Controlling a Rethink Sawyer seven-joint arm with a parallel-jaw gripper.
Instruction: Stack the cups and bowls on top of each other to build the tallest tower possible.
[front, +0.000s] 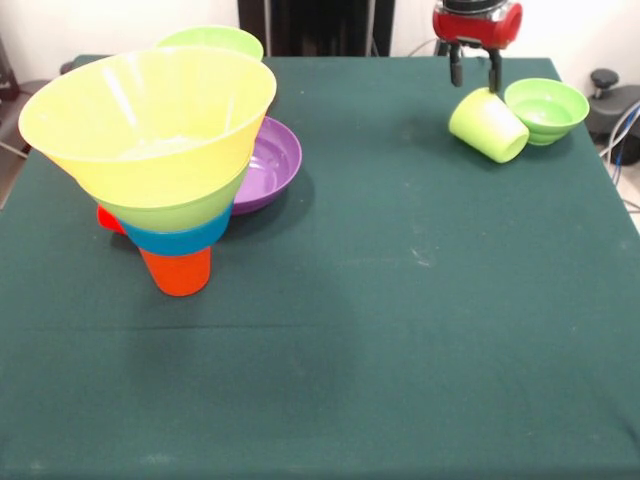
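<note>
The tower stands at the left side of the table, a funnel of glossy plastic: a narrow orange cup is the foot, upright with its mouth upward, and in it sit a blue bowl, a lime green bowl and the largest yellow bowl, each wider than the one under it, so each rests by its bottom in the mouth below. This order makes the stack tall, but I judge it top-heavy on so small a foot. Just behind the foot a piece of a red cup shows, mostly hidden. Touching the tower on its right lies the wide purple bowl, and behind the yellow rim a second lime green bowl is seen. Well apart, at the far right, a lime green cup lies on its side, its mouth toward the far left, beside a small lime green bowl. The gripper hangs just above this cup, its two fingers apart and holding nothing, probably to take it next
</note>
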